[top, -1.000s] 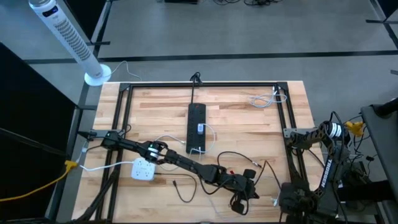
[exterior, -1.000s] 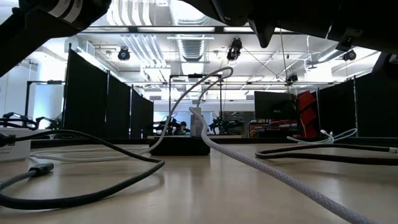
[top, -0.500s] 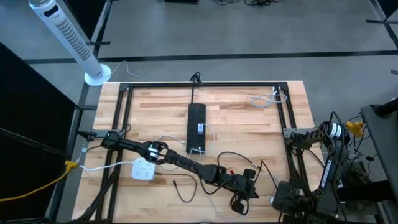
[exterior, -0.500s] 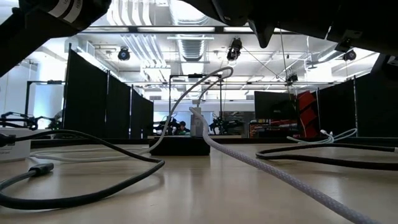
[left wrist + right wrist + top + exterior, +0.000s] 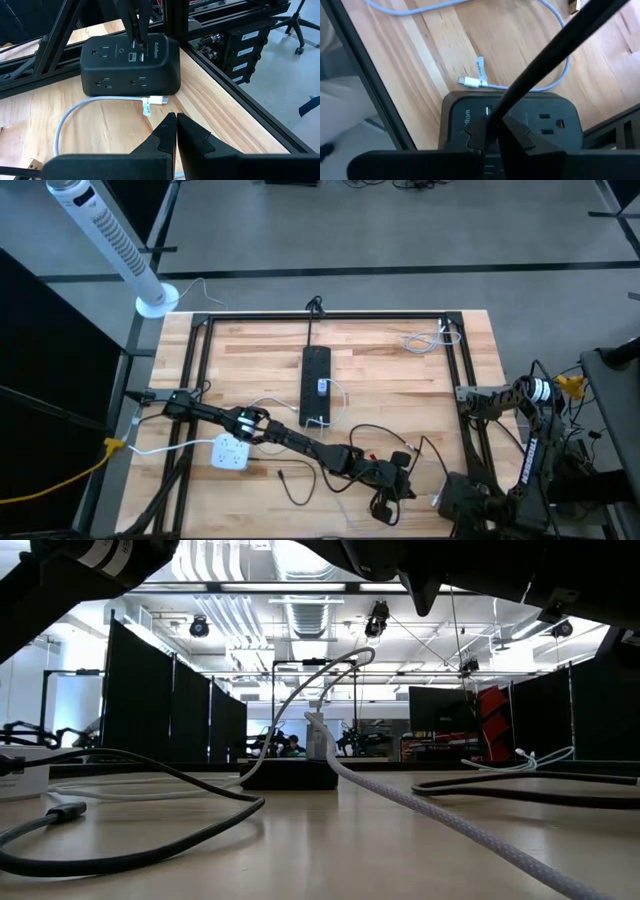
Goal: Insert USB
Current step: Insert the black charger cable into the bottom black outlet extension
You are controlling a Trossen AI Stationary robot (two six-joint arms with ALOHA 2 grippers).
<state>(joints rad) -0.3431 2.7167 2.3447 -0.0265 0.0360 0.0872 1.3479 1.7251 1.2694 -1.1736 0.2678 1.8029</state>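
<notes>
A black power cube stands on the table near its right near corner, its face with outlets and USB ports turned toward my left wrist camera. It also shows in the right wrist view. My right gripper is over it, shut on a black USB cable. In the high view my right arm hides the cube. A white cable's free plug lies on the wood in front of the cube. My left gripper is shut and empty, just short of that plug; it also shows in the high view. My right gripper pinches the black cable's plug end between its two fingers, coming down from above onto the cube's face. In the left wrist view its fingers reach the USB ports. The cable runs up and away from the fingers, slanting.
A black power strip with a white charger lies at the table's middle, a white power cube at the left near side, a coiled white cable at the far right. Black frame rails border the board. Loose black cables lie at the near side.
My right arm has crept a little toward the table's left, over the black power cube, its gripper still shut on the black cable. My left gripper has kept still.
</notes>
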